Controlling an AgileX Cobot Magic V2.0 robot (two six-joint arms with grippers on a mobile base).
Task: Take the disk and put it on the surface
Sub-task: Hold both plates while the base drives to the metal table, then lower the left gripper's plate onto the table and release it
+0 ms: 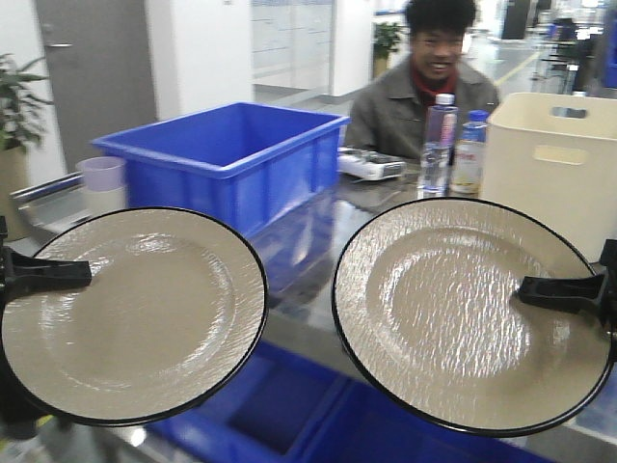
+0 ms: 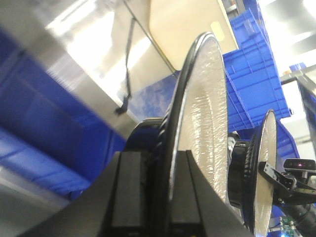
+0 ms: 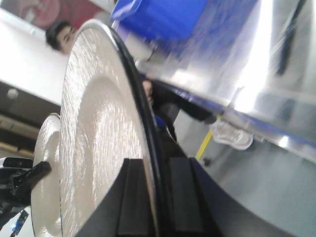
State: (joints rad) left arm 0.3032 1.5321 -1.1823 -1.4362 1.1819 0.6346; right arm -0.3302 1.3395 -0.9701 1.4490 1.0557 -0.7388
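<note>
- Grip: left pincer is clamped on the rim of the left disk; the disk spreads from its fingers toward the other arm, tan face to the front camera, black rim all round
- right pincer is clamped the same way on the rim of the right disk; that disk reaches from its fingers back toward the left pincer; the two rims are near each other but apart
- left wrist view: the disk stands edge-on in the pincer, one black finger on its back and one on its face; the right disk shows just past it
- right wrist view: the disk is edge-on in the pincer, a finger on its face and one behind; the left disk lies past it
- surface lies ahead of and below both pincers, glossy and reflective; a black tape line crosses it beyond the left pincer; both disks are held in the air, off it
- ahead of the left pincer: a blue crate and a cup; ahead of the right pincer: a cream bin; between them, two bottles; behind those, a man
</note>
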